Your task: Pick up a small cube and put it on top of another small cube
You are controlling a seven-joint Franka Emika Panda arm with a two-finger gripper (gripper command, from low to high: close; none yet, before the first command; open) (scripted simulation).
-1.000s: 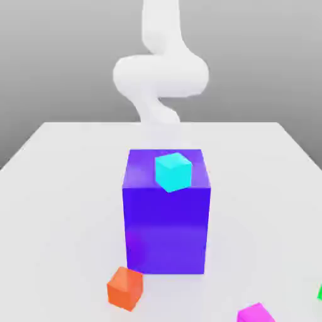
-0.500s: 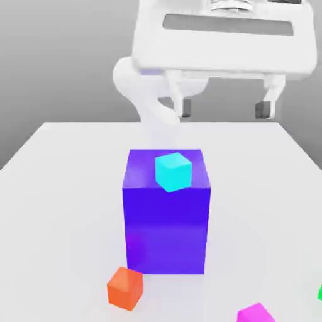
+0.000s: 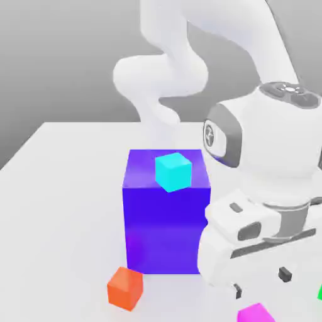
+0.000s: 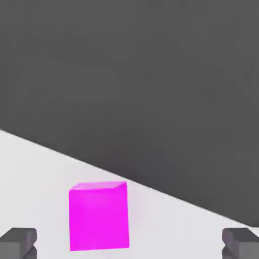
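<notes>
The small cube [image 3: 255, 312], bright magenta-pink, sits on the white table [image 3: 63, 188] near its front edge, toward the exterior view's right. My gripper [image 3: 261, 283] hangs just above it, open, its dark fingertips [image 3: 285, 273] spread wide. In the hand view the small cube [image 4: 98, 216] lies ahead between the two fingertips [image 4: 17, 242], closer to one of them, with my gripper [image 4: 129, 243] touching nothing. A small cyan cube [image 3: 173, 171] rests on top of the big blue-violet block [image 3: 166, 220].
A small orange cube [image 3: 124, 288] lies on the table at the block's front corner, toward the exterior view's left. A bit of green [image 3: 319, 292] shows at the right border. The hand's white body stands close beside the block.
The hand has dropped from high over the block to low at the front right, just above the magenta cube. Its fingers have stayed open. The cubes have not moved.
</notes>
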